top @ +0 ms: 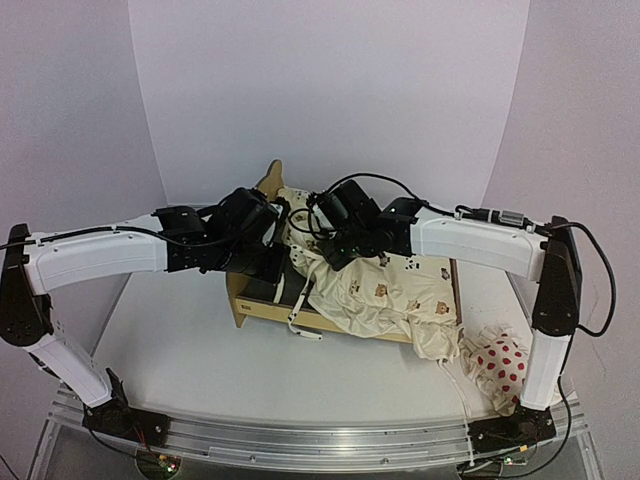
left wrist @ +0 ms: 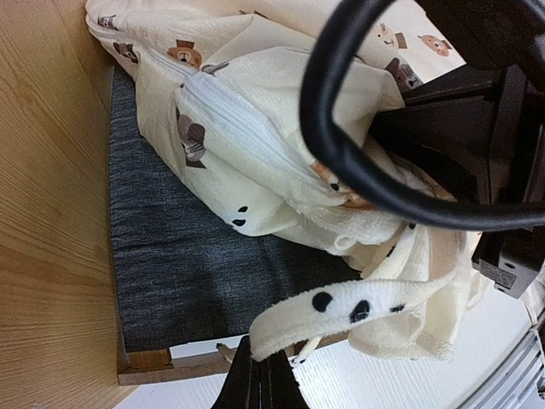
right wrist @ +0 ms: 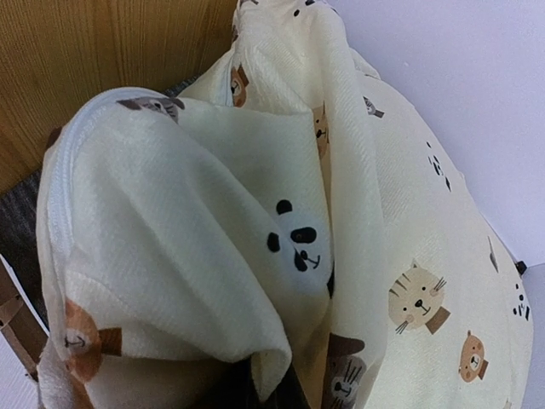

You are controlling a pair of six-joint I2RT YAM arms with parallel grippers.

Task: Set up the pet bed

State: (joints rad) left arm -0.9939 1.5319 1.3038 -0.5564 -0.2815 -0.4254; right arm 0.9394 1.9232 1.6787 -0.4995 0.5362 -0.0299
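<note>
— Where is the pet bed (top: 262,312)?

— About the middle of the surface (top: 180,350), lengthwise from left to right. Its scalloped end board is towards the left edge, and both arms reach in over it.

— And the bedding?

— The cream animal-print cushion (top: 390,295) is heaped over the right part of the frame, and its ruffle spills past the near rail towards the near right corner. The left end of the dark grey base (left wrist: 187,273) is uncovered. The small white pillow with red dots (top: 500,362) lies off the bed at that same corner, touching the cushion's trailing edge.

— What about the left fingers (left wrist: 245,390)?

— They look pressed together, down by the near rail at the bed's left end. The end of a dotted tie (left wrist: 341,308) sits right at their tips — it may be pinched there, but the view is too tight to say.

— And the right fingers (right wrist: 272,396)?

— They are buried under a fold of the cushion beside the wooden end board. Only a dark sliver shows, but they are clenched.
</note>
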